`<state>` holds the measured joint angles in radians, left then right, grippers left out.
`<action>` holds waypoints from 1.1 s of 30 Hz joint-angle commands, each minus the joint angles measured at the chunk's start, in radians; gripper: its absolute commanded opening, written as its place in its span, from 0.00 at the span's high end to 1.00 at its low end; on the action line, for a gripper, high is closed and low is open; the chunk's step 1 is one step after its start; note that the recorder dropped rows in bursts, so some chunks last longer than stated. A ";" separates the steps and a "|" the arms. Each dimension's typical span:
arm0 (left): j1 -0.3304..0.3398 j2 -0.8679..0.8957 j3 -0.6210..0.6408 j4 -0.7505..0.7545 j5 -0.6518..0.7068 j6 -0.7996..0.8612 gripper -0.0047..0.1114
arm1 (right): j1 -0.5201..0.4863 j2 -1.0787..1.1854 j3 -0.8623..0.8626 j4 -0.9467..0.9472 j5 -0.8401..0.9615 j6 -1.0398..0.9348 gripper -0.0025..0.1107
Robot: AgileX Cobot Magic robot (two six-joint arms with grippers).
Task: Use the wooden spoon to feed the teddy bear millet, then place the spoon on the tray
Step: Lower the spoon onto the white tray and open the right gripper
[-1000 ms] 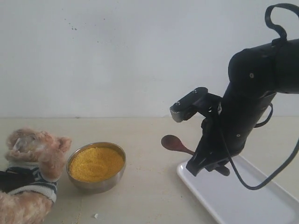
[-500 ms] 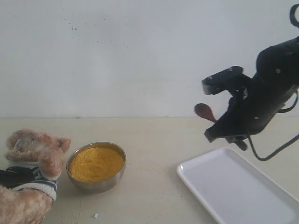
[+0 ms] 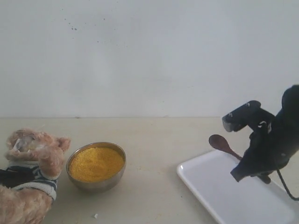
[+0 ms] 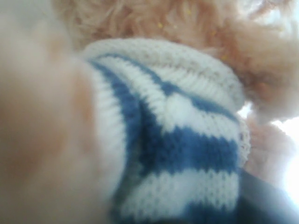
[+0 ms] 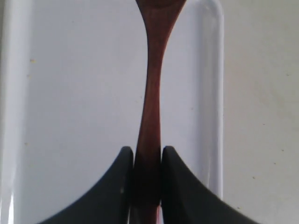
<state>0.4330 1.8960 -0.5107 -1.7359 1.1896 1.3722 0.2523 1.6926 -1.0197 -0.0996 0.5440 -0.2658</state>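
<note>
Beige tabletop point(image 3: 154, 135); right gripper point(image 5: 147, 156) clamps wooden spoon point(image 5: 152, 84) above white tray point(image 5: 70, 93).

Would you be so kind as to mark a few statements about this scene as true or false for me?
1. The slim dark reddish-brown wooden spoon is clamped by its handle between the right arm's jaws. True.
2. The spoon lies released on the flat white rectangular tray. False: it is gripped and tilted over the tray.
3. The small round steel bowl holds yellow-orange millet. True.
4. The bowl stands on the tray. False: it stands on the table, apart from the tray.
5. The fuzzy light-brown teddy bear wears a plain red shirt. False: the shirt is navy-and-white striped.
</note>
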 commanded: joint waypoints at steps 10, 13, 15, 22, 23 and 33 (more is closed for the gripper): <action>-0.004 -0.002 -0.002 -0.009 0.031 0.005 0.93 | -0.003 -0.005 0.274 -0.008 -0.492 -0.048 0.98; -0.004 -0.002 -0.002 -0.009 0.031 0.005 0.93 | -0.003 -0.005 0.279 -0.008 -0.484 -0.048 0.98; -0.004 -0.002 -0.002 -0.009 0.031 0.005 0.93 | -0.003 -0.005 0.279 -0.008 -0.482 -0.048 0.98; -0.004 -0.002 -0.002 -0.009 0.031 0.005 0.93 | -0.003 0.064 0.279 -0.008 -0.391 -0.045 0.98; -0.004 -0.002 -0.002 -0.009 0.031 0.005 0.93 | -0.003 0.076 0.279 -0.006 -0.387 -0.038 0.98; -0.004 -0.002 -0.002 -0.009 0.031 0.012 0.93 | -0.003 0.084 0.279 0.041 -0.439 0.025 0.93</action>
<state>0.4330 1.8960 -0.5107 -1.7359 1.1896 1.3763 0.2523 1.7775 -0.7430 -0.0632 0.1234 -0.2457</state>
